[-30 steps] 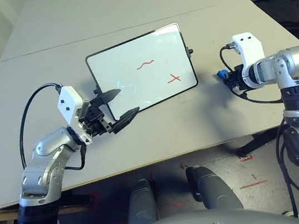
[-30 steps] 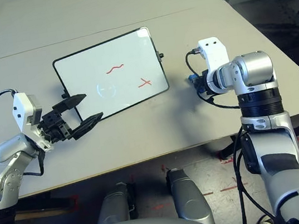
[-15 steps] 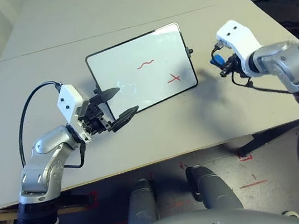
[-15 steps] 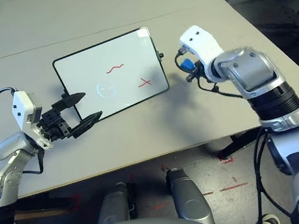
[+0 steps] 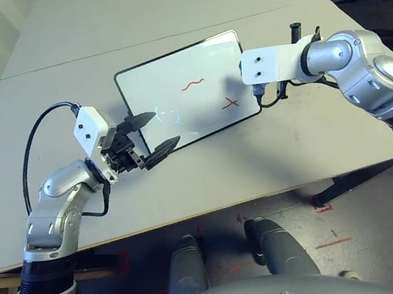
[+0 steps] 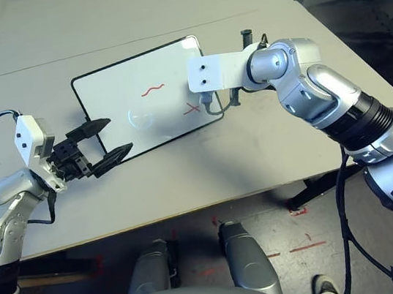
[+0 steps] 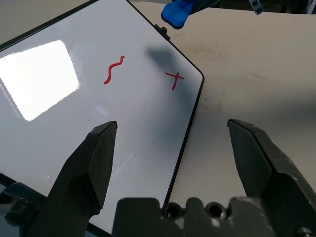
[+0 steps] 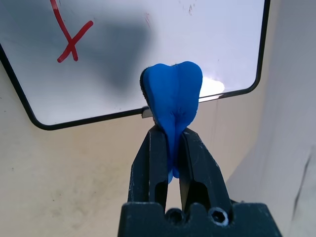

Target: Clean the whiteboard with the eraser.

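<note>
Two grippers are seen at one whiteboard (image 5: 187,93), which lies flat on the grey table (image 5: 186,178).

At about eight o'clock from the board, the left gripper (image 5: 149,135) is held wide open and empty, its fingertips over the board's near left corner. On the board, a red squiggle (image 5: 190,85) is drawn near the middle and a red cross (image 5: 229,102) toward four o'clock. At three o'clock, the right gripper (image 8: 170,148) is clamped on the blue eraser (image 8: 172,103), which is raised, apparently clear of the surface, above the board's right edge.
</note>
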Robot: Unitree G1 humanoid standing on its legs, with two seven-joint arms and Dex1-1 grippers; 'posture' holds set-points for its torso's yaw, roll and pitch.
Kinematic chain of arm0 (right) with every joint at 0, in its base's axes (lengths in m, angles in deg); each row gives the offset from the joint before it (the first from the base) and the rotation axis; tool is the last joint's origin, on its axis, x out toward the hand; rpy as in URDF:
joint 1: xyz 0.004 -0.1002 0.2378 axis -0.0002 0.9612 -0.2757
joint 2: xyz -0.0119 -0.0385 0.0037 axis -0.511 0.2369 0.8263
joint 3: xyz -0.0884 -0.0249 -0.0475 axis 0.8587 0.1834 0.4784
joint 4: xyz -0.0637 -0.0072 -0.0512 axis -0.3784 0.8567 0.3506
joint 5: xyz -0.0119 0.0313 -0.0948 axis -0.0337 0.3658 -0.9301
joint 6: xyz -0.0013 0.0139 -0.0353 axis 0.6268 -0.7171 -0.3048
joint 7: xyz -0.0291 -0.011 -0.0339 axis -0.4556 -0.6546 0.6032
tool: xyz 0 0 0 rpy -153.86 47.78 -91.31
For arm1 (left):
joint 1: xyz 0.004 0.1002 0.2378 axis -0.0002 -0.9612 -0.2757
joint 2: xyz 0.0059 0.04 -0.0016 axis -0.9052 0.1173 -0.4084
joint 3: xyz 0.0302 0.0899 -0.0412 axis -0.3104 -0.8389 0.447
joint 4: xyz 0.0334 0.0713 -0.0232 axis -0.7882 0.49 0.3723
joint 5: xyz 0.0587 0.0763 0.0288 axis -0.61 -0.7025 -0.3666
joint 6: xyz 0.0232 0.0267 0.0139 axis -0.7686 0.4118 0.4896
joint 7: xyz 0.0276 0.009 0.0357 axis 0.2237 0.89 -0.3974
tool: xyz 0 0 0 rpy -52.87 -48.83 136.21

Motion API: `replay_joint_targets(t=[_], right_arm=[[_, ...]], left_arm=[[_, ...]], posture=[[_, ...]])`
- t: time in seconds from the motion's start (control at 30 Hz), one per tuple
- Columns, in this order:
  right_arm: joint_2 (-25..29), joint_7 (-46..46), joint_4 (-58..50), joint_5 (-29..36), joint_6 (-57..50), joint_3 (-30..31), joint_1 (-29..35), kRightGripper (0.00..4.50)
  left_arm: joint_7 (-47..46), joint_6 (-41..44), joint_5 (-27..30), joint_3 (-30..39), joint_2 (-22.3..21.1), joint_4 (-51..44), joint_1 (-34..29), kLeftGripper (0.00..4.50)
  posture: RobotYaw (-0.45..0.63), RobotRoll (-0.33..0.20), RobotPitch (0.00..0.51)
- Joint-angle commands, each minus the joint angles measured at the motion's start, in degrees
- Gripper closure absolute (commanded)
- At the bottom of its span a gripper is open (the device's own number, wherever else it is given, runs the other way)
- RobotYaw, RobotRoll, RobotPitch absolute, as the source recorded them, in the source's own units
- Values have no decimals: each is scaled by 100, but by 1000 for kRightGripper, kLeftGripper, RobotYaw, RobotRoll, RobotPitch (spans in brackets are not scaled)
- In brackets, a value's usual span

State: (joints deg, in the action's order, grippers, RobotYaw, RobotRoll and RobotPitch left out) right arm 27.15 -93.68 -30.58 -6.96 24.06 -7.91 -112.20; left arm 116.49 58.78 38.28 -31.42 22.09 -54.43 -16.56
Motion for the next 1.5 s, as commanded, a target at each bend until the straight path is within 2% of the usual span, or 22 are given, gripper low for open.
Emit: replay_joint_targets(t=[0.03,0.33,0.73,1.03,1.37,1.5], right_arm=[[-144,-146,-299,-329,51,56,297,4383],[-580,-167,-313,-922,83,-38,739,4384],[-950,25,386,-1393,507,-94,807,4386],[-1138,231,853,-1593,943,-75,888,4386],[-1638,198,712,-1666,1031,-82,976,4393],[-1646,171,737,-1769,1027,-79,1038,4393]], left_arm=[[44,-29,-71,26,-68,68,-14,0],[80,6,-66,35,-124,79,30,0],[84,-25,-63,100,-223,135,41,0],[52,10,-51,233,-253,50,-60,0],[24,44,-46,277,-269,-5,-100,0],[31,49,-34,275,-281,-1,-81,0]], posture=[[-69,0,104],[-76,0,109],[-67,0,112],[-48,0,119],[-45,0,122],[-46,0,124]])
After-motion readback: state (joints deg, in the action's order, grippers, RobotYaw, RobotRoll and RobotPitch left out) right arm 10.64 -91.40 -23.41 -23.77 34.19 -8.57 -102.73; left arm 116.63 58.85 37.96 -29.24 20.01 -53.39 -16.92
